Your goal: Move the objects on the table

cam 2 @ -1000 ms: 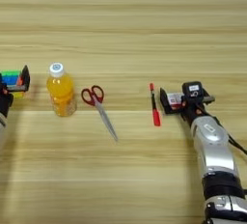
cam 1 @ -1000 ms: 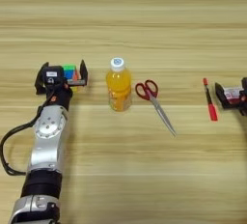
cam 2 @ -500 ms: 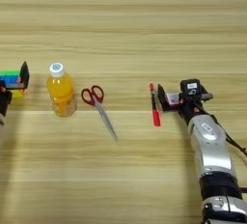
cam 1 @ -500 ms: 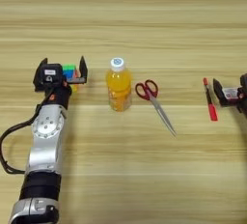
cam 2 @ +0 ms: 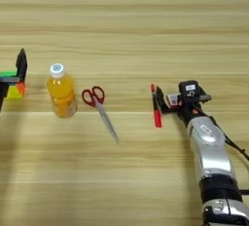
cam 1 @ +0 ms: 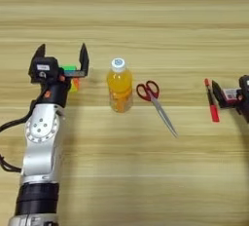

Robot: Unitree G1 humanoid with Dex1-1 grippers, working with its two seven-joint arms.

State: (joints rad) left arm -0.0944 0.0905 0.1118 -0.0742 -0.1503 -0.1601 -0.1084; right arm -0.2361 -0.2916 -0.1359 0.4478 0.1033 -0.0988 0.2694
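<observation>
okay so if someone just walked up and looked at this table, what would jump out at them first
Probably the orange-juice bottle standing upright left of centre on the wooden table, with red-handled scissors lying just to its right. At the far left, the left gripper stands open above the multicoloured puzzle cube. Far right, the right gripper sits at a small red-and-white card beside the red pen.

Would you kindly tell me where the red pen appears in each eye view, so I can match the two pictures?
Left eye view: the red pen lies near the right edge.
Right eye view: it lies right of centre, just left of the right claw.
Shared landmark: the orange-juice bottle, with the red-handled scissors between it and the pen.
</observation>
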